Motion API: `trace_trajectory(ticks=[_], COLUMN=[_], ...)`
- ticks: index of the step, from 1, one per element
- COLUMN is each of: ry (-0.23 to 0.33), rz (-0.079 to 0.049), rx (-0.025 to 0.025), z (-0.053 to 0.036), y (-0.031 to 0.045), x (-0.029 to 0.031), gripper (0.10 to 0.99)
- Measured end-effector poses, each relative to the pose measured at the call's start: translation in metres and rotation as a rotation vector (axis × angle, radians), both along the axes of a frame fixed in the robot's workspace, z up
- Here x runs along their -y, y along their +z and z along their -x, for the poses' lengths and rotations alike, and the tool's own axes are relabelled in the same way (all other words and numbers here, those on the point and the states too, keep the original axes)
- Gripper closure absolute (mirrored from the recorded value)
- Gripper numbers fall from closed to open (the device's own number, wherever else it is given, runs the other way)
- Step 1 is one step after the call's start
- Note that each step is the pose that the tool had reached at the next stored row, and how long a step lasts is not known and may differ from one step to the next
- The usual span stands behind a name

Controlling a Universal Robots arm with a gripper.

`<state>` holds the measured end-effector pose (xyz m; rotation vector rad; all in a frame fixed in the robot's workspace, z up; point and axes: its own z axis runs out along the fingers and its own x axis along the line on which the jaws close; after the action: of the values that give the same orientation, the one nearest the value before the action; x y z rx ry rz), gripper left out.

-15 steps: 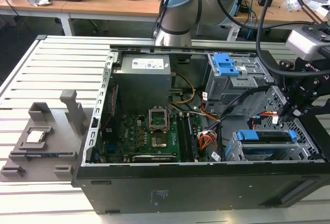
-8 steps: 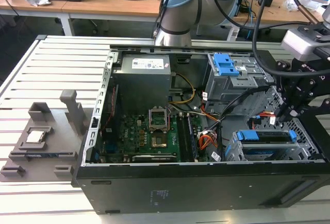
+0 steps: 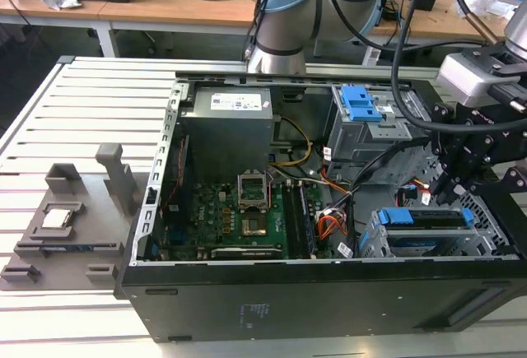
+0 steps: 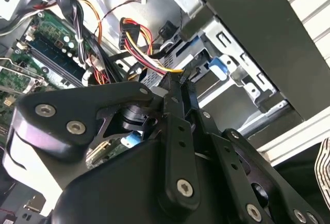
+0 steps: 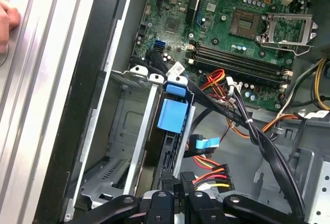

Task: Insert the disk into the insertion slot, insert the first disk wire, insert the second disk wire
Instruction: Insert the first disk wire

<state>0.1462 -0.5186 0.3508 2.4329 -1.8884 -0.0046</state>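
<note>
- In the exterior view the disk (image 3: 424, 241) stands on edge inside the insertion slot (image 3: 372, 243), at the corner of the computer case (image 3: 288, 300) on the exterior view's right. Its long axis runs along the near wall of the case.
- The first wrist view gives the disk (image 5: 172, 116) edge-on, with its blue tab end pointing toward the motherboard (image 5: 242, 33).
- The gripper (image 3: 445, 192) stands just above the slot.
- In both wrist views its fingers (image 5: 172, 190) are drawn narrow on the end of the disk wire (image 5: 211, 175), a red, yellow and black bundle.
- The first wrist view adds 1 person's hand (image 5: 6, 20) on the slatted table (image 5: 46, 90).
</note>
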Motion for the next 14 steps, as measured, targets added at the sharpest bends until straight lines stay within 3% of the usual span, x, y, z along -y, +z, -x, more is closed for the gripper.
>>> trace_trajectory(ticks=[5, 14], ry=[0.000, -0.005], rz=[0.000, 0.000], rx=[0.0000, 0.0000], z=[0.0035, 0.0037], y=[-0.0003, -0.0004], x=[0.0050, 0.0054], gripper=[0.910, 0.910])
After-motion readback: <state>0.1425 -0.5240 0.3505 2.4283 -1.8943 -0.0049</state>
